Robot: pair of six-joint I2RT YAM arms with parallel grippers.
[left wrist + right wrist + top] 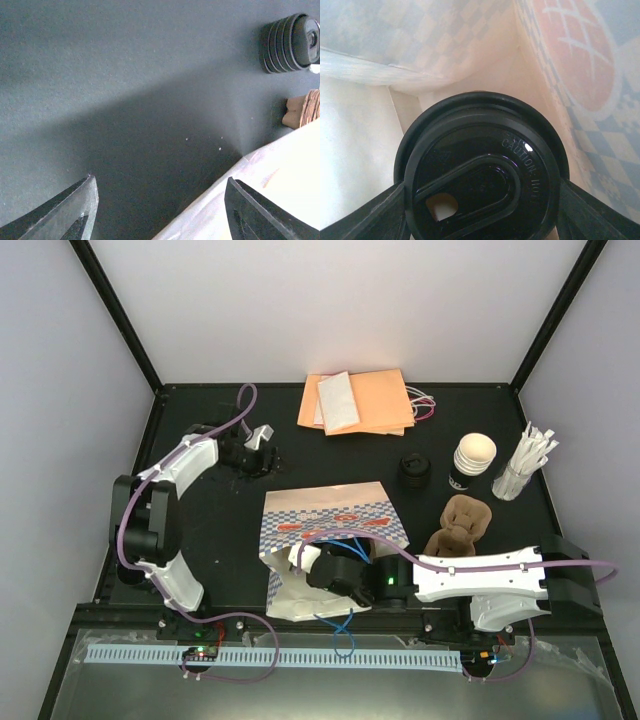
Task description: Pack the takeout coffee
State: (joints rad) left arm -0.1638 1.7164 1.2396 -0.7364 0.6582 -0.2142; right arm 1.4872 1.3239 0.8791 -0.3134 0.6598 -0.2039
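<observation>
Right gripper [485,220]: jaws spread wide and clamped on the takeout coffee [480,170], one finger pressed in on each side just under the rim of its black lid; lid faces the wrist camera, sip hole toward the lower left, raised lettering near the right edge.

The coffee sits inside the bag [330,510]; in the wrist view we see pale paper walls closing round it, blue-and-white check with a red print showing through on the right. From above, the bag lies on its side on the table [200,530], mouth toward the arm bases, and the right arm reaches into that mouth from the right.

Left gripper [160,178]: fingers well apart, nothing between them, over bare dark tabletop at the left rear, well apart from the bag's mouth; a white paper edge of the bag shows at the lower right of its wrist view.

Right of the bag: the brown pulp carrier [462,525]; behind it a stack of black lids [414,470], a stack of cream cups [473,462], a holder of white sticks [525,465].

Far edge: orange envelopes [360,402].
</observation>
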